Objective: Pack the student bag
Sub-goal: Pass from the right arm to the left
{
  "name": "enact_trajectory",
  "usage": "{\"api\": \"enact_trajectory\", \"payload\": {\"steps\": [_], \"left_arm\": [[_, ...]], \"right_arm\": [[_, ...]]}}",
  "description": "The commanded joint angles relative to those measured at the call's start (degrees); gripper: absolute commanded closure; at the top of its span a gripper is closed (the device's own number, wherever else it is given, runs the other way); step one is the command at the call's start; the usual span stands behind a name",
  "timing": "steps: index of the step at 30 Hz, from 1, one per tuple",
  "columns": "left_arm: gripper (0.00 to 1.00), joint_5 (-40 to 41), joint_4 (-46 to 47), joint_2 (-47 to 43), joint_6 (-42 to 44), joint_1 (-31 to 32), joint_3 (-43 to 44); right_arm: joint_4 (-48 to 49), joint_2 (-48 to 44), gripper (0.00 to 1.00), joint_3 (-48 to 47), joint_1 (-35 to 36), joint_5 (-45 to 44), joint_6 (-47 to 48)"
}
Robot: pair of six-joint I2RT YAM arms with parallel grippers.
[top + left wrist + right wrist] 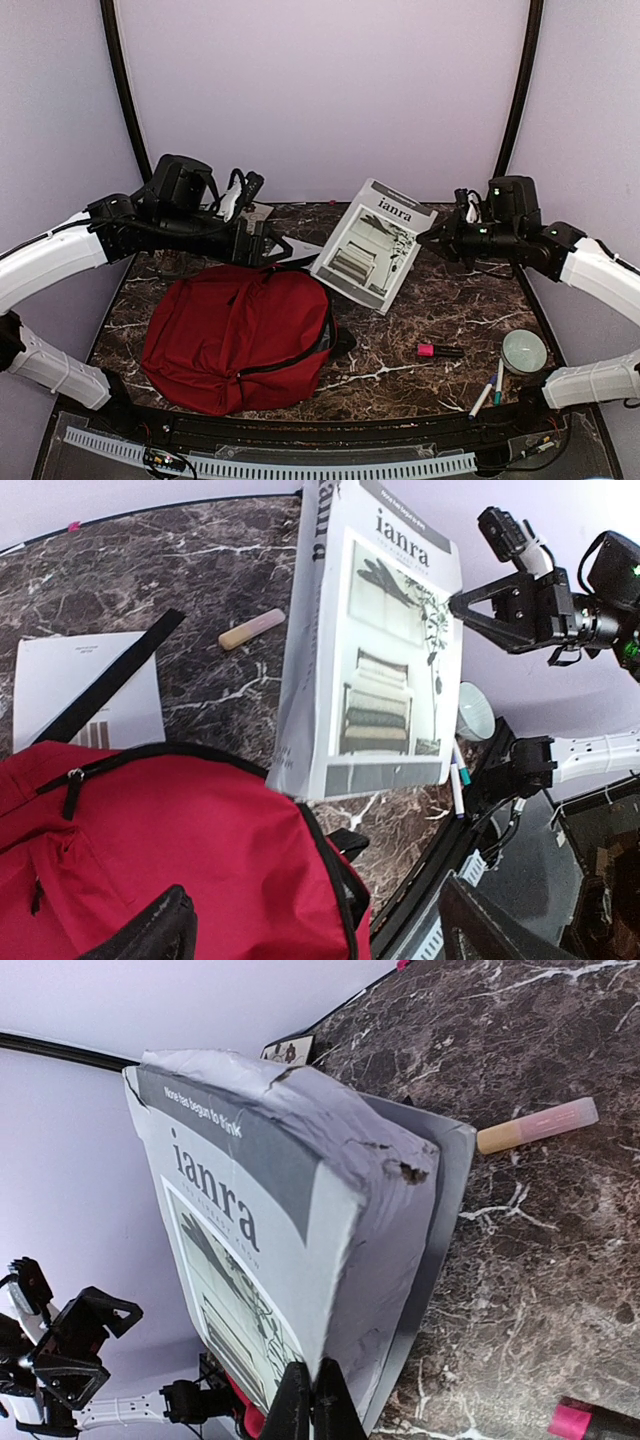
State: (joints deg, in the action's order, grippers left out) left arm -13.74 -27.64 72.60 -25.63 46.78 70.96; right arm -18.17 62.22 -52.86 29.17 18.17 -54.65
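Pinching the thick book by its far corner with the right hand (pixel 441 236), clenched on the cover's edge, tilting it up off the worktop (pixel 430 310) toward the student bag (pixel 240 335). Looks like a carry angle for sliding it inside. Straight along its length, crumpled at 1 corner of the spine. Hovering with the left hand (pixel 276 247), released, 2 fingers (pixel 150 932) spread wide and grasping nothing, above the bag's far edge, probably ready to take the book from the right hand. Lying flat left of centre, that bag: soft dark-red fabric, black zipper, slumped. Hard marbled stone underneath.
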Motion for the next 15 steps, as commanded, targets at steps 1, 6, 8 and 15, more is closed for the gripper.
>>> {"api": "enact_trajectory", "payload": {"steps": [1, 6, 8, 15], "left_arm": [[0.14, -5.06, 9.57, -1.6, -3.47, 0.13, -1.74], [0.04, -6.83, 12.63, -1.35, -6.62, 0.15, -2.13], [0.03, -5.65, 12.52, -2.18, -7.12, 0.15, -2.41], [0.03, -5.75, 13.43, -4.16, -8.43, 0.15, -5.58]], "right_arm": [[3.14, -1.38, 1.0, -3.69, 3.7, 0.2, -4.27], [5.89, 0.77, 1.0, -6.06, 7.23, 2.84, -6.78], [7.32, 1.34, 1.0, -6.66, 8.49, 3.27, -7.47], [15.99, 3.07, 1.0, -7.35, 10.38, 7.85, -10.74]]}}
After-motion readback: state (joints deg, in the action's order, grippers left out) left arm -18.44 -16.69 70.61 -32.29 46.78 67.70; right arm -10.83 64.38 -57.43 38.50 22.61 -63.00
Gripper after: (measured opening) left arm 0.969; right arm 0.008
